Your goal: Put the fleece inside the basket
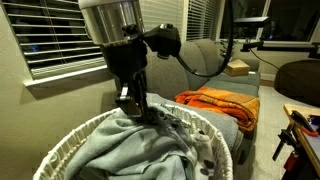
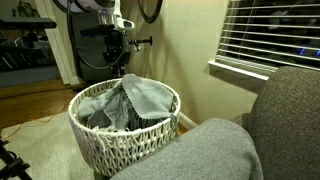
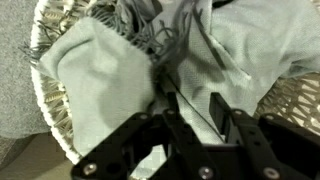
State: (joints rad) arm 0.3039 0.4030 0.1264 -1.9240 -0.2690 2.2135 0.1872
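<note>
– Down in the basket [image 2: 122,140], the fleece [image 2: 140,98] sits fully inside, with one fold riding up near the rim. Drop looks done; I'd say only the retreat is left.
– End effector [image 3: 193,112]?
– Just over the pile, jaws partly apart, gripping nothing I can see. Sofa [image 2: 215,150] just beside, wall behind. Straight up is free.

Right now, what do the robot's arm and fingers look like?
The arm ends in a pale, silvery-grey cylinder. Below it the gripper is black and blocky, with angular black fingers on linkages with round pivots. A thick black cable loops away from it.
</note>
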